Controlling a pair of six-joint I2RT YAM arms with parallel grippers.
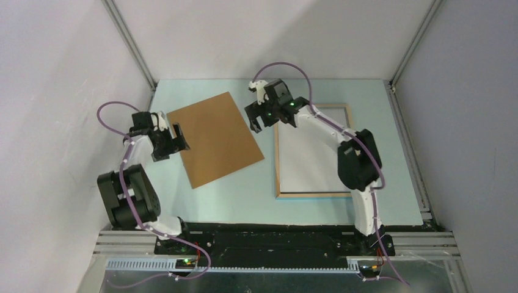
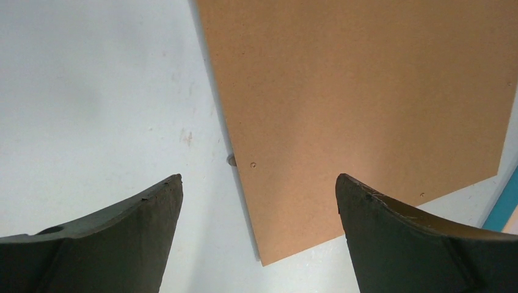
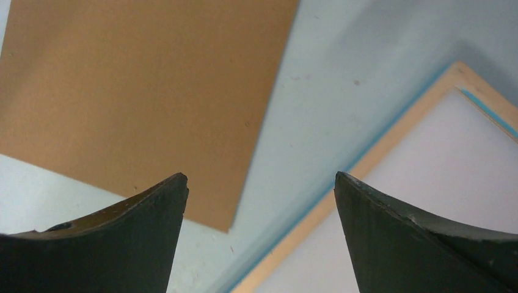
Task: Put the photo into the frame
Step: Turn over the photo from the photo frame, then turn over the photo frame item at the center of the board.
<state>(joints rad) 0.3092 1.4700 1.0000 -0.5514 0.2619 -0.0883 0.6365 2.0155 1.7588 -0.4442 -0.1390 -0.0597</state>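
Observation:
The frame (image 1: 277, 165) lies flat at the right of the table, light wood side up, with a thin blue edge showing. A plain white sheet (image 1: 311, 155) fills its opening; no balloon print shows, so I cannot tell if this is the photo face down. My right gripper (image 1: 261, 119) is open and empty above the frame's far-left corner. In the right wrist view its open gripper (image 3: 259, 176) hangs over the table between the board and the frame's rail (image 3: 391, 131). My left gripper (image 1: 181, 139) is open and empty at the brown board's left edge, as the left wrist view (image 2: 258, 177) also shows.
A plain brown backing board (image 1: 214, 137) lies tilted left of the frame; it also shows in the left wrist view (image 2: 366, 91) and the right wrist view (image 3: 140, 85). White walls with metal rails (image 1: 131, 43) enclose the table on three sides.

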